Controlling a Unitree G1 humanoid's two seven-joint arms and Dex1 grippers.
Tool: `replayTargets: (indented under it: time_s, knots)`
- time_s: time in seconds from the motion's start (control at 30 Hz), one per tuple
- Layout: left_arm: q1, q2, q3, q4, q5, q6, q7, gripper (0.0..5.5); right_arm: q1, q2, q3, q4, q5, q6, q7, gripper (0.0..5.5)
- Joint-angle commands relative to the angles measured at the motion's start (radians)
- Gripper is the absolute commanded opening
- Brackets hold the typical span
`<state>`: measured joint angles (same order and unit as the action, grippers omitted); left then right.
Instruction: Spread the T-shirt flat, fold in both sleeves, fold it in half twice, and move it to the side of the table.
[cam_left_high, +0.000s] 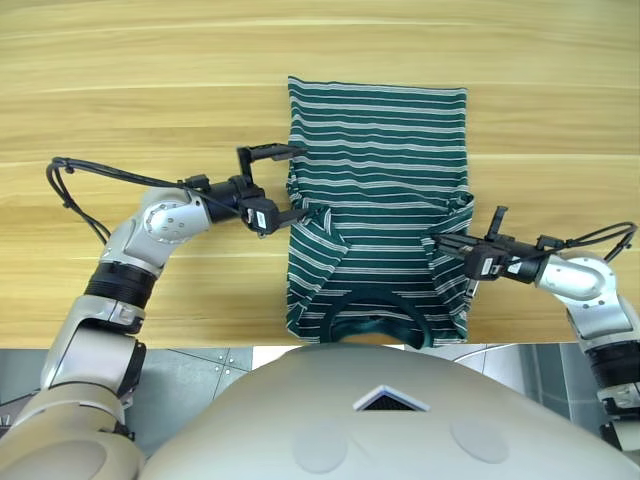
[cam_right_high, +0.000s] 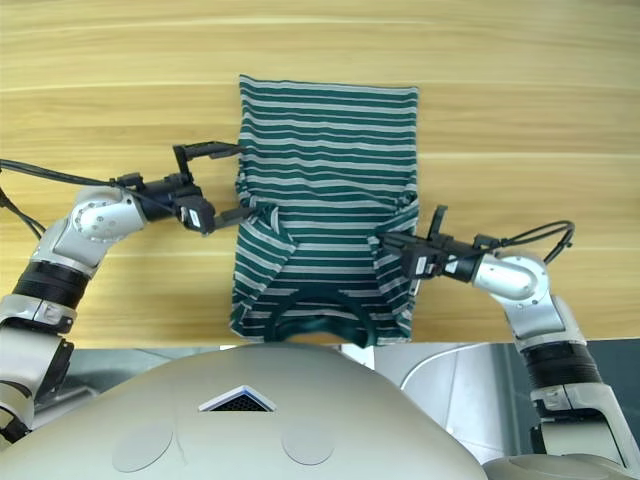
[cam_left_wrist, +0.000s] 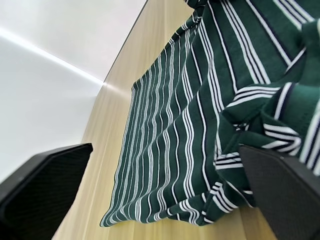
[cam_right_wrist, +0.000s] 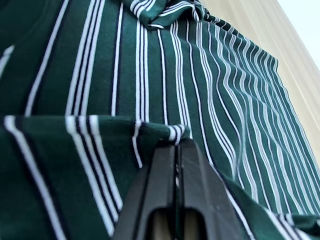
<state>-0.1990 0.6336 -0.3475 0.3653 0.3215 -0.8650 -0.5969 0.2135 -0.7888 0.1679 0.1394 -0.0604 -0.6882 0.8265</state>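
A dark green T-shirt (cam_left_high: 380, 150) with white stripes lies on the wooden table (cam_left_high: 120, 80), collar (cam_left_high: 360, 325) toward the near edge, both sleeves folded inward over the body. My left gripper (cam_left_high: 283, 183) stands open at the shirt's left edge, one finger (cam_left_high: 268, 153) farther back and the other (cam_left_high: 288, 214) by the folded left sleeve (cam_left_high: 312, 222). In the left wrist view the two fingers (cam_left_wrist: 45, 185) frame the striped cloth (cam_left_wrist: 190, 125). My right gripper (cam_left_high: 437, 240) is shut on the folded right sleeve (cam_left_high: 452, 215); its closed tips (cam_right_wrist: 175, 145) pinch a fold of fabric (cam_right_wrist: 75, 130).
Bare wood stretches to the left, right and behind the shirt. The table's near edge (cam_left_high: 200, 346) runs just below the collar. Black cables (cam_left_high: 90, 180) trail from the left arm, and another cable (cam_left_high: 600, 235) from the right arm.
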Motion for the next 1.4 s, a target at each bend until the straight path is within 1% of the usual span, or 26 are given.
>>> replayTargets:
  time_s: [0.03, 0.27, 0.6, 0.63, 0.67, 0.7, 0.73, 0.8, 1.1, 1.2, 1.33, 1.4]
  knots:
    - [-0.013, -0.002, -0.011, 0.0, 0.005, 0.002, -0.004, 5.4, -0.041, 0.022, 0.023, 0.029, -0.035, 0.012, -0.012, 0.04]
    - [-0.009, -0.004, -0.012, -0.006, 0.004, 0.005, -0.005, 5.4, -0.053, 0.02, 0.049, 0.032, -0.066, 0.019, -0.014, 0.04]
    - [-0.008, -0.008, -0.018, -0.005, 0.001, 0.004, -0.008, 5.4, -0.052, 0.046, 0.063, 0.001, -0.04, 0.05, -0.024, 0.04]
    - [-0.008, -0.009, -0.019, -0.005, 0.001, 0.003, -0.008, 5.4, -0.054, 0.052, 0.064, 0.0, -0.037, 0.056, -0.027, 0.25]
    - [-0.007, -0.01, -0.02, -0.005, 0.0, 0.004, -0.008, 5.4, -0.057, 0.056, 0.064, 0.001, -0.033, 0.06, -0.029, 0.32]
    - [-0.007, -0.01, -0.02, -0.005, 0.0, 0.004, -0.008, 5.4, -0.06, 0.06, 0.063, 0.002, -0.029, 0.062, -0.031, 0.56]
    - [-0.008, -0.011, -0.02, -0.004, 0.0, 0.003, -0.008, 5.4, -0.062, 0.062, 0.062, 0.001, -0.026, 0.064, -0.031, 0.67]
    - [-0.009, -0.01, -0.022, -0.003, 0.0, 0.003, -0.008, 5.4, -0.063, 0.066, 0.061, -0.002, -0.021, 0.067, -0.03, 1.09]
    - [-0.011, -0.012, -0.025, 0.001, -0.001, 0.002, -0.006, 5.4, -0.061, 0.065, 0.081, -0.016, 0.016, 0.069, 0.003, 2.49]
    - [-0.011, -0.012, -0.026, 0.003, 0.0, 0.001, -0.006, 5.4, -0.059, 0.058, 0.036, -0.054, 0.07, 0.069, -0.017, 2.94]
    - [-0.011, -0.011, -0.025, 0.005, -0.001, 0.0, -0.005, 5.4, -0.044, 0.038, -0.076, -0.114, 0.187, 0.06, -0.041, 3.62]
    - [-0.011, -0.012, -0.025, 0.007, -0.004, -0.001, -0.006, 5.4, -0.037, 0.031, -0.125, -0.113, 0.212, 0.053, -0.049, 3.98]
